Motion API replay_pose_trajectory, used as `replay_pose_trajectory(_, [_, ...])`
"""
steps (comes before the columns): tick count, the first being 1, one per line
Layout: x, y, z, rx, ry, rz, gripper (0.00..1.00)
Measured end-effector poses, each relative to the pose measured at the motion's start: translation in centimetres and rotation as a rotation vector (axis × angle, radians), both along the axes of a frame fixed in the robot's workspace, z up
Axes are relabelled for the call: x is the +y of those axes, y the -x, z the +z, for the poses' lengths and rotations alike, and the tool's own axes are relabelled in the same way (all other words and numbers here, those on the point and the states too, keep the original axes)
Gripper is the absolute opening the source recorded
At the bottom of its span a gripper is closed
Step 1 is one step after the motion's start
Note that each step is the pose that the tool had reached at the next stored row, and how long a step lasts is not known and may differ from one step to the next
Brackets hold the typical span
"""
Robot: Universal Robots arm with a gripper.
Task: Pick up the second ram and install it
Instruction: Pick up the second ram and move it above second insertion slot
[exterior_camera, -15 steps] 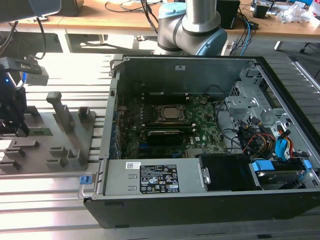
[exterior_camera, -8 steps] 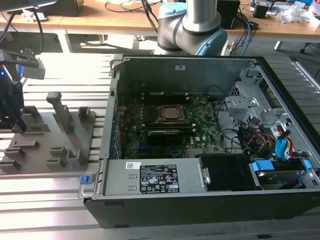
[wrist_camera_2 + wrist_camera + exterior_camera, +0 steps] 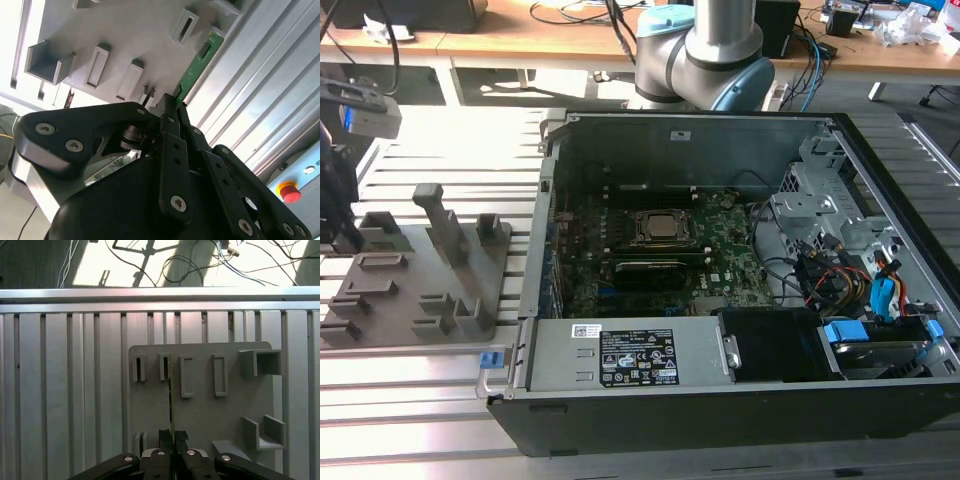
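In both wrist views my gripper (image 3: 176, 102) (image 3: 173, 436) is shut on one end of the second ram (image 3: 197, 62), a narrow green stick with dark chips. The first wrist view shows the ram (image 3: 171, 390) edge-on as a thin line. It hangs over the grey holder tray (image 3: 125, 30) (image 3: 210, 415), near the tray's narrow slots. In the exterior view the gripper (image 3: 338, 215) is at the far left, over the left end of the tray (image 3: 410, 280). The green motherboard (image 3: 720, 250) lies inside the open computer case, well to the exterior view's right of the gripper.
The open black case (image 3: 720, 400) holds a power supply (image 3: 620, 355) along its near side, with a drive cage and cables (image 3: 860, 280) at the exterior view's right. The arm's base (image 3: 700, 50) stands behind the case. The table is slotted aluminium. A red button (image 3: 288, 191) sits by the table's edge.
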State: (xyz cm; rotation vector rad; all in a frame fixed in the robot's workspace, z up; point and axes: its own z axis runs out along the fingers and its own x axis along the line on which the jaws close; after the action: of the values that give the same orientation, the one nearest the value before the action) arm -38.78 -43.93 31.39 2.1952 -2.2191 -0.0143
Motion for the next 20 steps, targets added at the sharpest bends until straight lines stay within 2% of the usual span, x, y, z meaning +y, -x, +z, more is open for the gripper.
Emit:
replay_pose_trajectory(3, [0.0, 0.0, 0.67, -0.0001, 0.0, 0.0, 0.14])
replay_pose_trajectory(10, [0.0, 0.0, 2.96, 0.0, 0.0, 0.0, 0.14])
replay_pose_trajectory(20, [0.01, 0.0, 5.29, 0.0, 0.0001, 0.0, 0.14])
